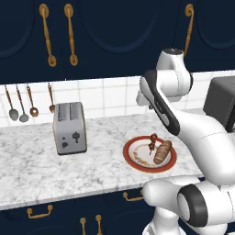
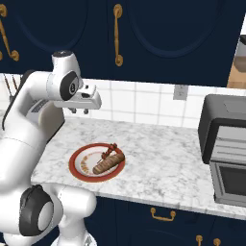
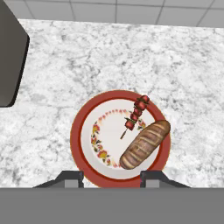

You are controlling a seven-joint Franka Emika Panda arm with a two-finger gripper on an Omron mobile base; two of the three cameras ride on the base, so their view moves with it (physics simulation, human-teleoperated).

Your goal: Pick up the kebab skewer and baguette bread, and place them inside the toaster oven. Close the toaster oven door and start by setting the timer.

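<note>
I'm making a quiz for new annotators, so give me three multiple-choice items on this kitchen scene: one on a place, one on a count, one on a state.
1. Where does the golden-brown baguette bread lie?
A. on the red-rimmed plate
B. inside the dark grey toaster oven
C. on the bare counter

2. How many foods are on the plate?
A. one
B. two
C. three

3. The robot's fingers are:
A. gripping the bread
B. gripping the thin red-brown kebab skewer
C. holding nothing above the plate

Answers: 1 A, the loaf rests across the plate; 2 B, bread and skewer side by side; 3 C, both foods lie untouched below.
</note>
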